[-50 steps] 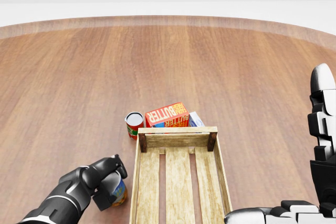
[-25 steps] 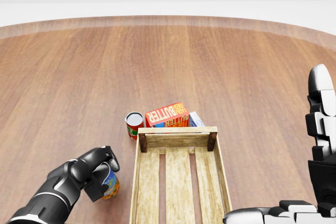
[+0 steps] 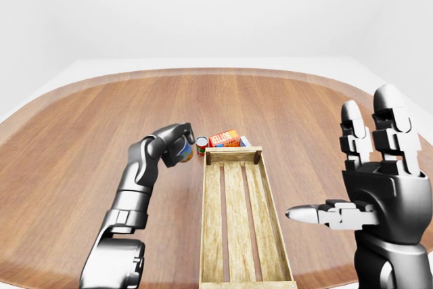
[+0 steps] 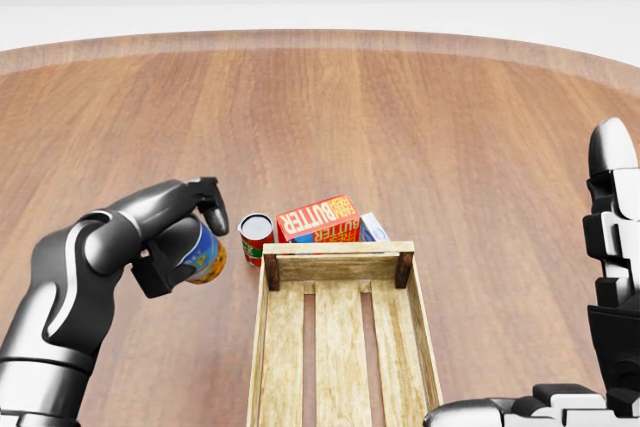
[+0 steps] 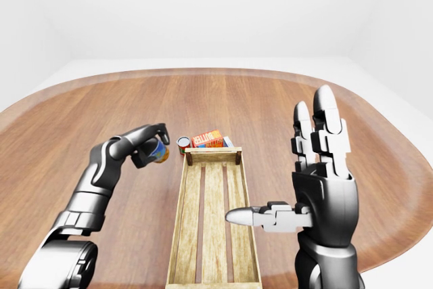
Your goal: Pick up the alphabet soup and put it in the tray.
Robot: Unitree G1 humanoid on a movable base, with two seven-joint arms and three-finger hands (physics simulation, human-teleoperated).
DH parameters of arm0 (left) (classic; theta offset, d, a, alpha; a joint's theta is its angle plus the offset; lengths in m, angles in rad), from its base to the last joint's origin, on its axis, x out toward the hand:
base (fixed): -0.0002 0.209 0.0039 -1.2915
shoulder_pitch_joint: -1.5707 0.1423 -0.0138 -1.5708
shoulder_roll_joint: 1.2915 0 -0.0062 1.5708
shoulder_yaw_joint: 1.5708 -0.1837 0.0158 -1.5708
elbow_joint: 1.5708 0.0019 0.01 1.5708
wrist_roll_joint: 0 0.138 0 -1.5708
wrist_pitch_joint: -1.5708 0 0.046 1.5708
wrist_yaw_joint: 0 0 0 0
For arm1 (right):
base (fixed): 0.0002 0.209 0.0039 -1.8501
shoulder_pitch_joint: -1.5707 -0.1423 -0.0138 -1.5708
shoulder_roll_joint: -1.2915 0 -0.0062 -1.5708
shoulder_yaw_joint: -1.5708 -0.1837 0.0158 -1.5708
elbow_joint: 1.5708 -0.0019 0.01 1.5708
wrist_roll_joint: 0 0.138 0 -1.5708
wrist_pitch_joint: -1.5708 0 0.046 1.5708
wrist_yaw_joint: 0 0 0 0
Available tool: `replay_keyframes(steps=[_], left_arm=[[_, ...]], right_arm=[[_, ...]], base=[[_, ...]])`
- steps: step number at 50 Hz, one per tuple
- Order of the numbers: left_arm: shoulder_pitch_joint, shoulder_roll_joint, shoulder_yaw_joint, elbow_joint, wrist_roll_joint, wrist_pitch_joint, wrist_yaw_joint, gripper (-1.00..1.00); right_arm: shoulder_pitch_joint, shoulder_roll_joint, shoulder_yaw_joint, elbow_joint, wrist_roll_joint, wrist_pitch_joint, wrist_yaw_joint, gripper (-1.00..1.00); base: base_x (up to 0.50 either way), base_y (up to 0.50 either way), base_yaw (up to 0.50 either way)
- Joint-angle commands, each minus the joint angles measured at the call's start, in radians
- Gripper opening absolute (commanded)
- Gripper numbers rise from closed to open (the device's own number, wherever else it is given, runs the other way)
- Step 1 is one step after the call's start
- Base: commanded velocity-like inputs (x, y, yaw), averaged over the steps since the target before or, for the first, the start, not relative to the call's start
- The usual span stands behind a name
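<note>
Now my left hand (image 4: 180,237) grips the alphabet soup (image 4: 205,255) aloft, left of the tray (image 4: 340,257), ready to carry across; my right hand (image 3: 369,187) waits spread wide, clear of it.

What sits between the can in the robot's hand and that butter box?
In the head view, a small red can stands on the table between the held can and the butter box.

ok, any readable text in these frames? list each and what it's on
"BUTTER", printed twice in white on the orange-red butter box above the tray, reads upright in the head view.
Can in the left robot hand: blue and yellow label, text too blurred to read.
Red can beside the box: label unreadable.
Blue-white carton right of the butter box: nothing legible.
</note>
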Motion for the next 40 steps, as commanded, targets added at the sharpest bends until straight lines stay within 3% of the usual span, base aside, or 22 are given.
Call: replay_keyframes(steps=[1,9,14,19,31,40], left_arm=[[0.005,-0.028,0.019,-0.461,0.04,0.0,-0.092,-1.0],[-0.043,-0.088,-0.011,-0.662,0.116,0.0,-0.092,-1.0],[-0.053,-0.12,-0.036,-0.694,0.14,0.0,-0.092,-1.0],[-0.055,-0.18,-0.073,-0.67,0.183,0.0,-0.092,-1.0],[0.048,-0.305,-0.178,-0.393,0.252,0.0,-0.092,-1.0],[-0.007,-0.354,-0.171,-0.166,0.224,0.0,-0.092,-1.0]], right_arm=[[0.0,-0.001,0.002,-0.012,0.003,0.0,-0.002,0.98],[0.003,0.001,-0.006,-0.027,0.011,0.0,-0.001,0.98],[0.006,0.005,-0.01,-0.033,0.012,0.0,0.002,0.98],[0.006,0.005,-0.005,-0.039,0.009,0.0,0.0,0.98],[0.008,0.008,-0.016,-0.047,0.013,0.0,0.005,0.98],[0.004,0.005,-0.006,-0.032,0.009,0.0,0.0,0.98]], base=[[0.0,0.0,0.0],[0.0,0.0,0.0],[0.0,0.0,0.0],[0.0,0.0,0.0],[0.0,0.0,0.0],[0.0,0.0,0.0]])
